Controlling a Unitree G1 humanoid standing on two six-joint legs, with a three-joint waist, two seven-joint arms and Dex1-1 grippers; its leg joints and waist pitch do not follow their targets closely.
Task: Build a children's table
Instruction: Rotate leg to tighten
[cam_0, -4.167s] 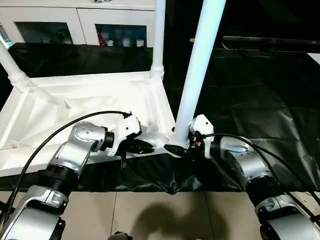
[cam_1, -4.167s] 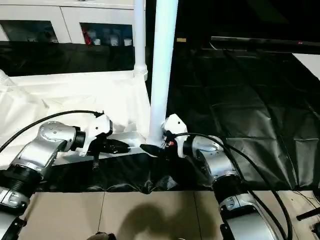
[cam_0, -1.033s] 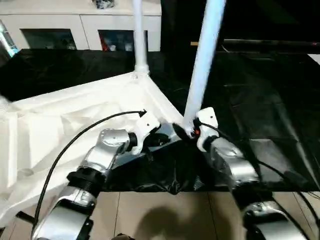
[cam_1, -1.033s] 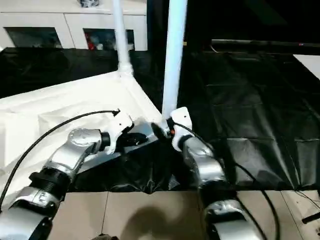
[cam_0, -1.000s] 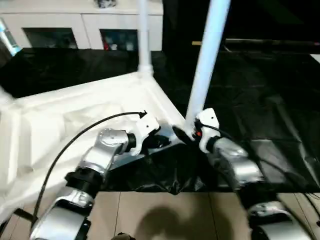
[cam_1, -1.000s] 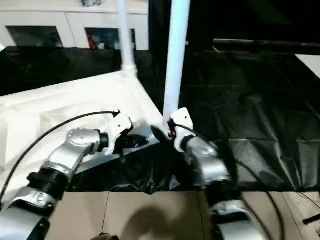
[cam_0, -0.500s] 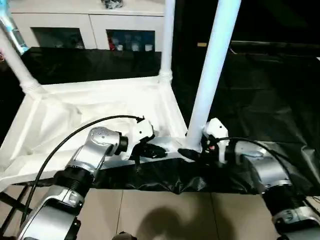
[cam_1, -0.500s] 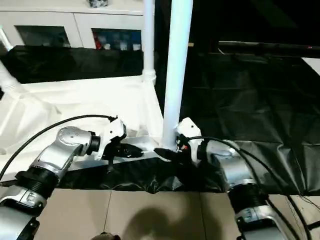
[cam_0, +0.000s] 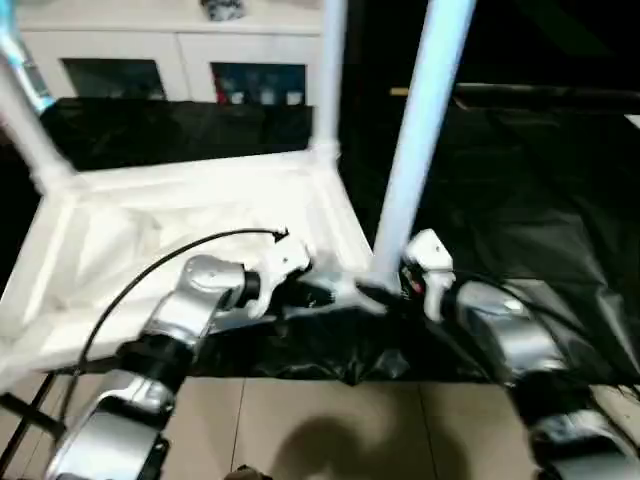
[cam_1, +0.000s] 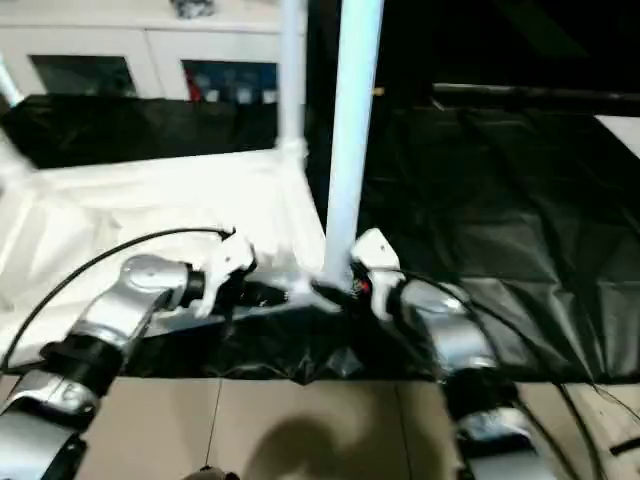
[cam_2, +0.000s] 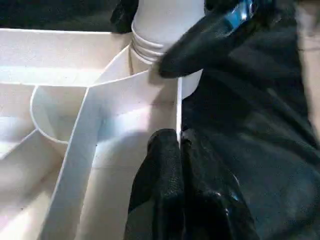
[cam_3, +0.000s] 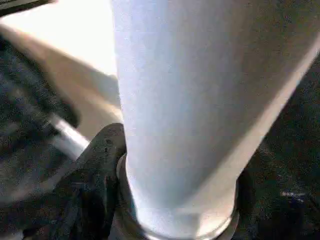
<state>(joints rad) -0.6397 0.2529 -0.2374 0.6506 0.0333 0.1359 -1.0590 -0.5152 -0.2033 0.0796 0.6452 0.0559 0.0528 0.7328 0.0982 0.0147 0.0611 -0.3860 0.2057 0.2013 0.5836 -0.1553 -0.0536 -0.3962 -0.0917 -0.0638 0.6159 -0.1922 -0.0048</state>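
Observation:
The children's table (cam_0: 150, 220) lies upside down on a black sheet, its ribbed underside facing up and white legs standing in the corner sockets. My left gripper (cam_0: 318, 293) is shut on the thin near rim (cam_2: 176, 107) beside the near right corner. My right gripper (cam_0: 378, 295) is closed around the base of the near right leg (cam_0: 415, 150). In the right wrist view its black fingers (cam_3: 95, 170) hug the leg's collar on both sides. Another leg (cam_0: 330, 70) stands at the far right corner and one (cam_0: 25, 120) at the far left.
A white cabinet with glass doors (cam_0: 150, 60) stands behind the table. The black sheet (cam_0: 530, 200) spreads wide to the right and hangs over the near edge. Beige floor tiles (cam_0: 300, 420) lie below my forearms.
The whole view has shifted only slightly. My right gripper's fingers have drawn in around the leg's base. My left gripper keeps its hold on the rim.

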